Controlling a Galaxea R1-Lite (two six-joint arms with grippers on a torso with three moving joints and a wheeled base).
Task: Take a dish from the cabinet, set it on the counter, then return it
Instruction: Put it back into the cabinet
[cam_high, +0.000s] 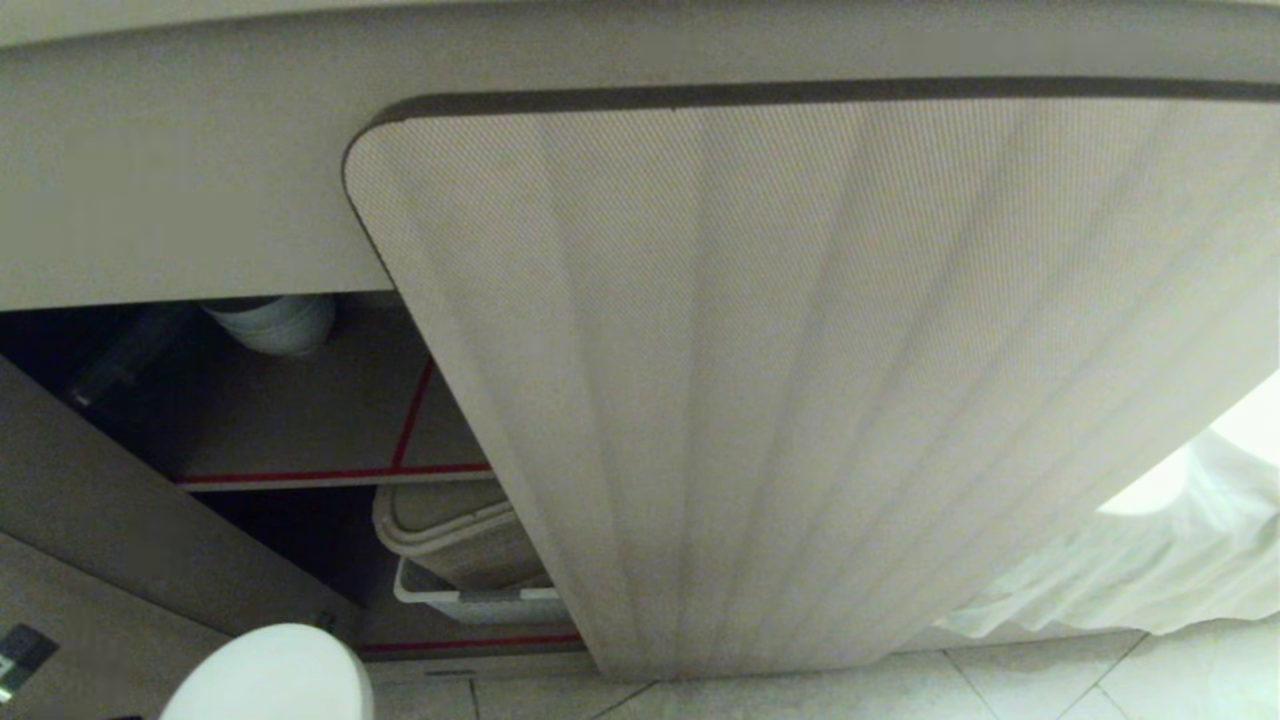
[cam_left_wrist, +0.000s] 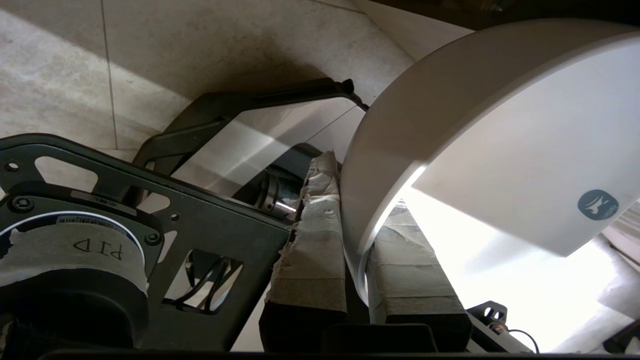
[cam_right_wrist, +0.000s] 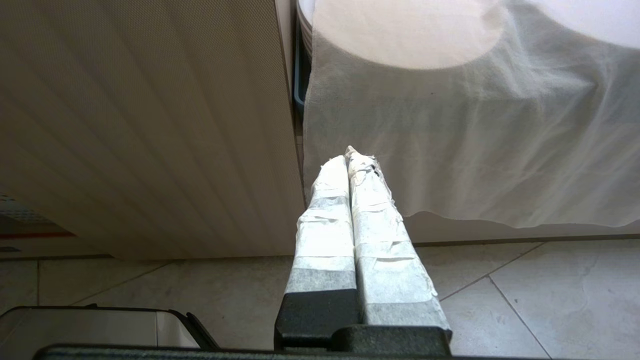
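Observation:
My left gripper is shut on the rim of the dish, a plain white round bowl, with one taped finger outside the wall and the other inside. In the head view the dish shows at the bottom left, low in front of the open cabinet, below its red-edged brown shelf. The cabinet's ribbed beige door stands swung open across the middle. The counter shows as a thick cream edge above. My right gripper is shut on nothing, parked near the floor beside the door.
A stack of white bowls sits at the back of the upper shelf. A white basket holding beige trays stands on the lower shelf. A white cloth hangs at the right. The floor is pale tile.

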